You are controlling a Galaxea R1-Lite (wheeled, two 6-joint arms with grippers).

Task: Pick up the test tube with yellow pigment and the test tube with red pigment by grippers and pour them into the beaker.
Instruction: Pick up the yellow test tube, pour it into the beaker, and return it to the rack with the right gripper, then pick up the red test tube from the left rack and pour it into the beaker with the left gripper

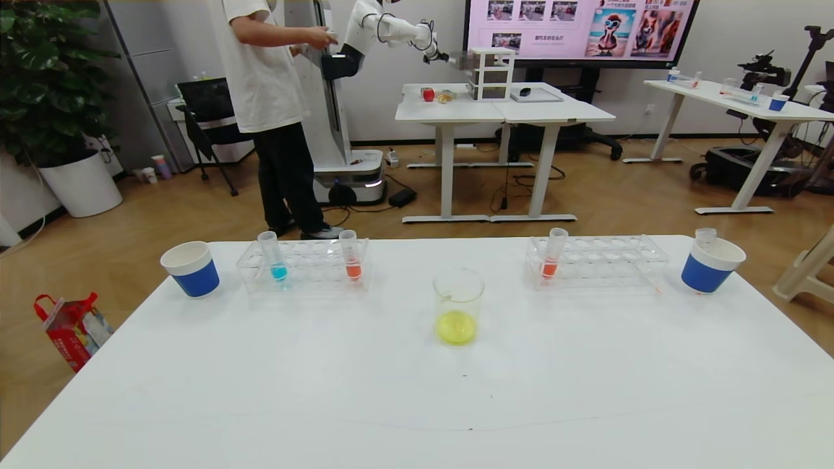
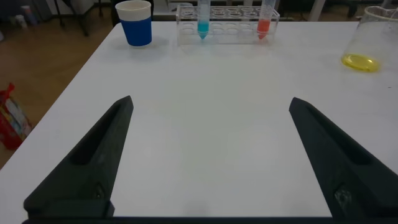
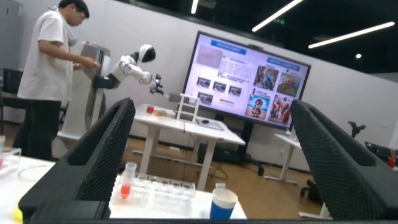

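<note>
Yellow liquid already sits in the clear glass beaker (image 1: 458, 305), while both black claws, left (image 2: 208, 155) and right (image 3: 208, 162), gape released and empty, the red-orange-liquid test tube (image 3: 126, 185) untouched ahead of the right claw.

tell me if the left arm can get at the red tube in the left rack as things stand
Probably yes. The left gripper is open over bare table, and nothing lies between it and the red tube standing upright in the left rack. The blue tube sits well apart from it.

Neither claw appears in the head view. The beaker (image 2: 367, 43) is cut by the left wrist picture's edge. The tube (image 1: 705, 238) stands half hidden inside the right cup (image 1: 710, 266), contents unreadable.
</note>
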